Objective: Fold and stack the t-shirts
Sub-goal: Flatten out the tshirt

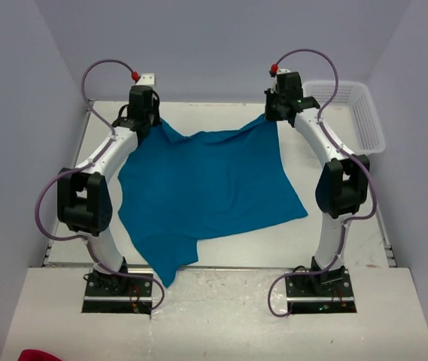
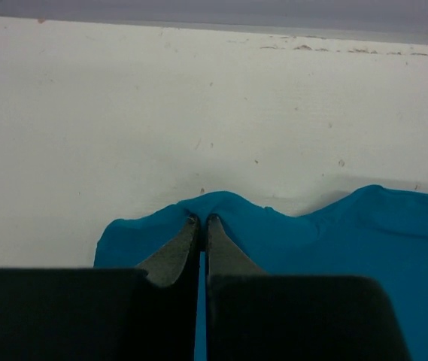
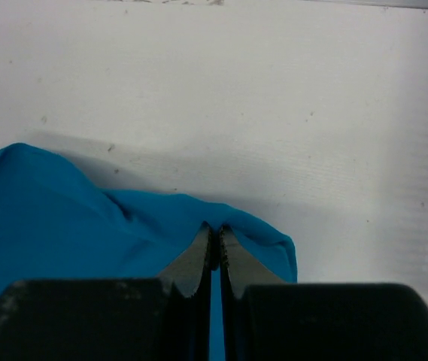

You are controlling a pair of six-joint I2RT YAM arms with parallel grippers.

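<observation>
One teal-blue t-shirt (image 1: 206, 188) lies across the white table, its far edge stretched between my two arms and its near corner hanging over the front edge. My left gripper (image 1: 156, 120) is shut on the shirt's far left corner. In the left wrist view the left gripper (image 2: 201, 220) pinches a raised ridge of the teal t-shirt (image 2: 334, 241). My right gripper (image 1: 272, 116) is shut on the far right corner. In the right wrist view the right gripper (image 3: 215, 229) bites a fold of the t-shirt (image 3: 63, 218). No other t-shirt shows.
A white mesh basket (image 1: 356, 113) stands at the table's far right corner, behind the right arm. A bit of red cloth (image 1: 40, 355) shows at the bottom left edge of the top view. Bare white table (image 1: 334, 226) lies right of the shirt.
</observation>
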